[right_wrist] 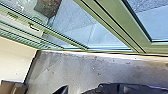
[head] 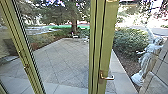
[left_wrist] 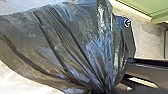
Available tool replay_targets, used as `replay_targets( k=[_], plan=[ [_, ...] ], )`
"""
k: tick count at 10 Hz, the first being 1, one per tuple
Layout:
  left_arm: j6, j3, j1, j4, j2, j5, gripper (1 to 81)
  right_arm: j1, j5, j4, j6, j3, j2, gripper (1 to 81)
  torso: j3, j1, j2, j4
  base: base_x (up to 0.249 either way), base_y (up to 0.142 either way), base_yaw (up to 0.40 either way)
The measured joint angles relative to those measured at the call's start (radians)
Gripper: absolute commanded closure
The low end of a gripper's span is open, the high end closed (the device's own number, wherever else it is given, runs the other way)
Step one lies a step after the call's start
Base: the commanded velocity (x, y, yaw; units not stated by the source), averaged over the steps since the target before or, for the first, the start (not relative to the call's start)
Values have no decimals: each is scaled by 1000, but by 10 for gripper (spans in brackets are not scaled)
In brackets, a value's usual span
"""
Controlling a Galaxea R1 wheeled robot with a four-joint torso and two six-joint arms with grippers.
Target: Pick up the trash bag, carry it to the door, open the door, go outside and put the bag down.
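So the trash bag, a dark, shiny, thin plastic one (left_wrist: 75,45), is off the floor in the left gripper (left_wrist: 101,91), which is clamped on its bunched neck. It's crinkly, with long pleats fanning out into a baggy body. Can't tell if the right gripper's open or closed. Green-framed glass door (head: 108,42) with a metal lever handle (head: 107,78) is ahead, paved yard (head: 67,60) beyond.

A white statue (head: 150,58) stands past the paved yard's (head: 65,58) right edge, near a green bush (head: 130,41). A tree (head: 74,18) grows past the far edge (so sunny out there!).
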Motion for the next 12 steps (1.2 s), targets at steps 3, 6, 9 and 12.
replay_targets(
  k=[3,6,9,12],
  plan=[
    [0,0,0,0,4,0,811,164,-113,166,11,-27,20,10,0,0,0,0,0,0,0],
    [0,-2,0,0,10,-1,811,290,-178,231,107,-132,102,10,0,0,0,0,0,0,0],
    [0,-6,0,0,11,-2,811,401,-259,246,265,-211,160,10,0,0,0,0,0,0,0],
    [-1,-6,0,0,11,-3,811,443,-317,246,438,-289,230,10,0,1,0,0,0,0,0]
  ],
)
